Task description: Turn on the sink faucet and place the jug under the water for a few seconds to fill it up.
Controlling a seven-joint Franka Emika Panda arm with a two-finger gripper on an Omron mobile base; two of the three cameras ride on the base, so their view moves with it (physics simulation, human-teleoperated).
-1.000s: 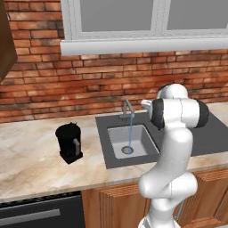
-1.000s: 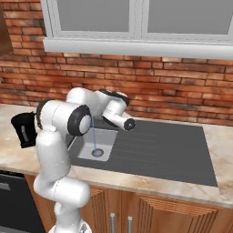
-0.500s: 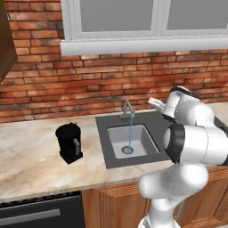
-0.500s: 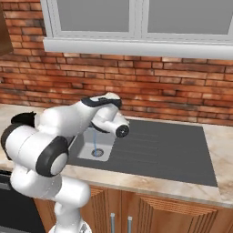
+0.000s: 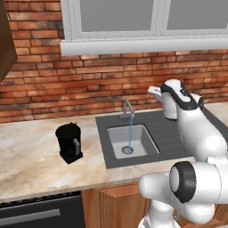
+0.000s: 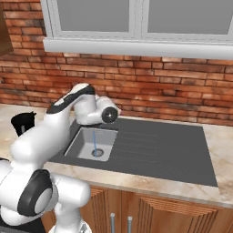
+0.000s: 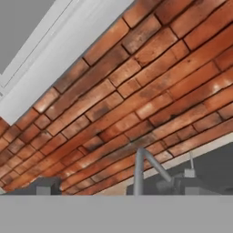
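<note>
**One tap running, one jug waiting to be fetched**

I am holding my gripper (image 5: 153, 91) up beside the sink faucet (image 5: 128, 109), to its right in the left base view, with the fingers spread wide and nothing between them. In the hand view I am looking at brick wall (image 7: 136, 91) and window sill (image 7: 59, 68), with the spout (image 7: 145, 170) low in the picture, so my hand is raised and tilted toward the wall, not pointed at anything I must pick up.

The water (image 5: 130, 136) is falling as a thin blue stream from the spout into the sink (image 5: 116, 147), landing at the drain (image 5: 128, 150). I judge the faucet part done.

The jug (image 5: 69, 142) is standing upright on the marble counter (image 5: 31, 156), well apart from the basin on its left, with its handle turned toward the sink side. In the right base view I am seeing only its top (image 6: 23, 119) behind my own arm.

To do the next step well, I am thinking like this:

- Swing left and come down over the jug with the fingers kept wide.
- Line up on the handle or the body squarely, so it is not tipping when I close.
- Carry it upright and low over the basin edge.
- Put its mouth directly under the stream, clear of the spout.
</note>
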